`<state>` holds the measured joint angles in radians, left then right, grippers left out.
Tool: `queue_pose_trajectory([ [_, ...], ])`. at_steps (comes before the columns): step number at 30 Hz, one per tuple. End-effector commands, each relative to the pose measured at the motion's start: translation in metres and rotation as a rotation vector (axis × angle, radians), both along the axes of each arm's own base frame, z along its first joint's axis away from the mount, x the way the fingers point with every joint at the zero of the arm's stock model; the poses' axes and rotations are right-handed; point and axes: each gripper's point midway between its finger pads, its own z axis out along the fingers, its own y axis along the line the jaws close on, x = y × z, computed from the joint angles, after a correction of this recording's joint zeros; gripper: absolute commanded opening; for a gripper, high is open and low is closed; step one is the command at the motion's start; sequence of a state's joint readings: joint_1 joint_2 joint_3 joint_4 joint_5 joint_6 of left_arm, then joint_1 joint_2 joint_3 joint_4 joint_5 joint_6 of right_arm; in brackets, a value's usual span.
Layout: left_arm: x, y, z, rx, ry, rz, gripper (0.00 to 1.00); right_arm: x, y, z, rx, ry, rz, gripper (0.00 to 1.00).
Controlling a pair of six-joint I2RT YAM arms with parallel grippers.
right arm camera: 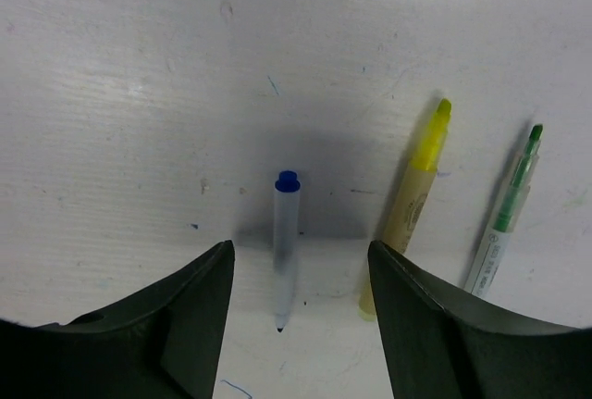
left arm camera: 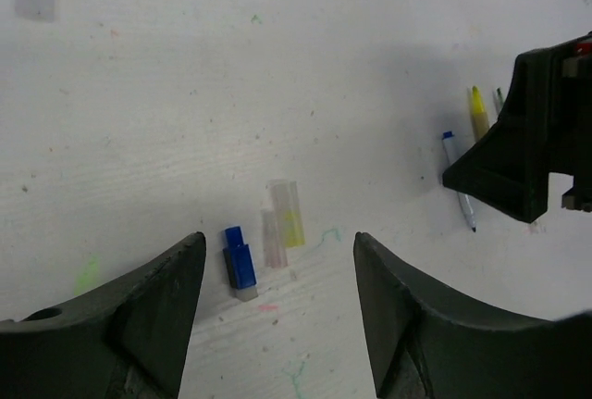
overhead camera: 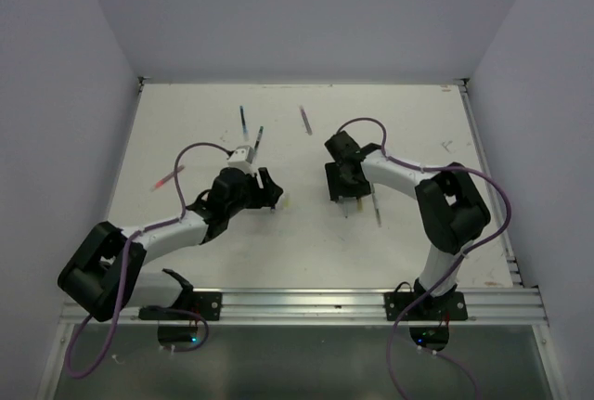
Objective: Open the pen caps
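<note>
- The white, ink-marked surface (overhead camera: pixel 186 122) carried every pen and cap lying flat, so nothing had to be steadied.
- My left arm (overhead camera: pixel 172 228) and right arm (overhead camera: pixel 408 177) both bent in toward the middle. That put the two wrists over the central patch where the work lay.
- My left fingers (left arm camera: pixel 153 311) were spread wide with nothing between them, hanging above the loose caps.
- My right fingers (right arm camera: pixel 171 325) were spread and empty too, straddling the blue pen (right arm camera: pixel 285 246) from above. I judged this a good stance for closing on its barrel.
- The blue pen lay with its dark writing tip bare, so its cap looked already off.
- The yellow pen (right arm camera: pixel 412 214) and the green pen (right arm camera: pixel 504 223) lay just beside it, near each other, the yellow one with its tip bare as well, the green one with its clear cap on.
- The far pens (overhead camera: pixel 242 123) lay well apart toward the back and side. They were too small for me to tell whether they were capped.
- The blue cap (left arm camera: pixel 240 257), the pink cap (left arm camera: pixel 270 239) and the pale yellow cap (left arm camera: pixel 287 214) lay together under my left wrist, the pink one against the yellow. I took this for a drop spot that kept them clear of the pens.
</note>
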<state>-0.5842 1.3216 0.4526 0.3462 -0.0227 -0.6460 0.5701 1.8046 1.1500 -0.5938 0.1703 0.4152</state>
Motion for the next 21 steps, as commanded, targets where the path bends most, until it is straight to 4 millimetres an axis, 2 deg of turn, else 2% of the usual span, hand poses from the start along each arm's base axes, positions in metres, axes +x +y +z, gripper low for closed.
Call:
queue_pose_trajectory([
  [1, 0.024, -0.001, 0.049, -0.012, -0.113, 0.033, 0.69, 0.038, 0.011, 0.045, 0.02, -0.161, 0.04, 0.64],
  [4, 0.025, -0.003, 0.065, -0.031, -0.134, 0.032, 0.72, 0.061, 0.022, 0.05, 0.014, -0.195, 0.064, 0.69],
  [5, 0.025, -0.003, 0.07, -0.036, -0.139, 0.033, 0.72, 0.078, 0.032, 0.066, 0.034, -0.241, 0.067, 0.7],
  [9, 0.017, 0.0, 0.08, -0.046, -0.149, 0.021, 0.73, 0.118, 0.061, 0.074, 0.086, -0.309, 0.103, 0.75],
  [10, 0.015, 0.0, 0.087, -0.055, -0.162, 0.017, 0.73, 0.133, 0.07, 0.071, 0.087, -0.317, 0.11, 0.76],
  [12, 0.008, 0.001, 0.089, -0.06, -0.159, 0.002, 0.73, 0.146, 0.078, 0.069, 0.082, -0.32, 0.128, 0.76],
  [13, 0.004, 0.002, 0.095, -0.07, -0.171, -0.003, 0.73, 0.161, 0.088, 0.078, 0.097, -0.349, 0.132, 0.76],
  [14, 0.002, 0.004, 0.096, -0.078, -0.173, -0.001, 0.73, 0.164, 0.09, 0.057, 0.077, -0.307, 0.138, 0.76],
  [15, -0.002, 0.005, 0.095, -0.084, -0.17, -0.007, 0.74, 0.169, 0.095, 0.05, 0.075, -0.3, 0.149, 0.76],
  [16, -0.006, 0.005, 0.102, -0.103, -0.186, -0.011, 0.74, 0.182, 0.102, 0.058, 0.088, -0.329, 0.148, 0.76],
  [17, -0.008, 0.006, 0.104, -0.109, -0.192, -0.013, 0.74, 0.185, 0.104, 0.037, 0.071, -0.298, 0.151, 0.76],
  [18, -0.01, 0.006, 0.106, -0.115, -0.193, -0.018, 0.74, 0.19, 0.107, 0.033, 0.068, -0.3, 0.161, 0.76],
  [19, -0.012, 0.007, 0.109, -0.12, -0.201, -0.018, 0.74, 0.202, 0.112, 0.041, 0.072, -0.333, 0.155, 0.75],
  [20, -0.012, 0.008, 0.109, -0.116, -0.202, -0.02, 0.74, 0.204, 0.111, 0.025, 0.055, -0.313, 0.152, 0.75],
  [21, -0.013, 0.009, 0.11, -0.112, -0.201, -0.019, 0.74, 0.207, 0.113, 0.024, 0.055, -0.317, 0.151, 0.75],
])
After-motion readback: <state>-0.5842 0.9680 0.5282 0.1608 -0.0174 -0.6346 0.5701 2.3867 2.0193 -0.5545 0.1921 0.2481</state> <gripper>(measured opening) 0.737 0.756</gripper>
